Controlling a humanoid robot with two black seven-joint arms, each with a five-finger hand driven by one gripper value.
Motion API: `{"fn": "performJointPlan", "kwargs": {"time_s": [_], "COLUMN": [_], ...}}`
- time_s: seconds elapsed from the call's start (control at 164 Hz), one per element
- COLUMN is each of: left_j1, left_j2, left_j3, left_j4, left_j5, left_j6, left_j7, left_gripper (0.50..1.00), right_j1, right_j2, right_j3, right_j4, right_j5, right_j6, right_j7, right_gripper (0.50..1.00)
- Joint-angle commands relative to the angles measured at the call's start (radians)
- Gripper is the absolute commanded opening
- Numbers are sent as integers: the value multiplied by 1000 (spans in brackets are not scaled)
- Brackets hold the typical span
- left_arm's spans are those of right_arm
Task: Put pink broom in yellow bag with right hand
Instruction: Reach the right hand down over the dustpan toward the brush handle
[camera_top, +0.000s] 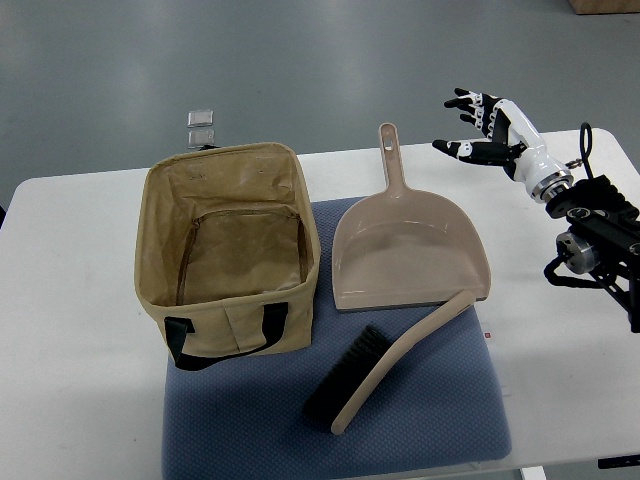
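We see the pink broom (385, 365) lying on a blue mat (440, 420) at the near side of the white table (70, 330). Its dark bristles sit at the near-left end and its handle runs diagonally up to the right. The handle tip lies against the near edge of a matching pink dustpan (405, 250), which rests flat just beyond the broom with its own handle pointing to the far side.

To the left of both stands the yellow bag (230, 245), upright and open at the top, with black straps hanging on its near face. We can see nothing inside it. Its right wall stands just beside the dustpan's left edge, and the broom's bristles lie near its near-right corner without touching.

Our right hand (485, 130) hovers over the far-right part of the table, its fingers spread and holding nothing, well apart from the broom. The dustpan lies between that hand and the broom.

Beyond the table, on the grey floor behind the bag, lie two small silver squares (201, 126).
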Motion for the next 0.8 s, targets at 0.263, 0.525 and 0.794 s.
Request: {"fn": "performJointPlan", "kwargs": {"time_s": [0.263,0.525,0.794], "left_j1": [0,0,0], "left_j2": [0,0,0], "left_j3": [0,0,0], "left_j4": [0,0,0], "left_j5": [0,0,0], "left_j6": [0,0,0], "left_j7": [0,0,0], "left_gripper": [1000,1000,1000], "right_j1": [44,77,116], "right_j2": [-240,-284,-332], "right_j3": [-106,-198,-284], "right_j4": [288,451,557], "right_j5": [-724,-1040,-1061], "right_j6": [112,169,172], "right_j7": [6,4,-6], "right_gripper": [930,928,930]}}
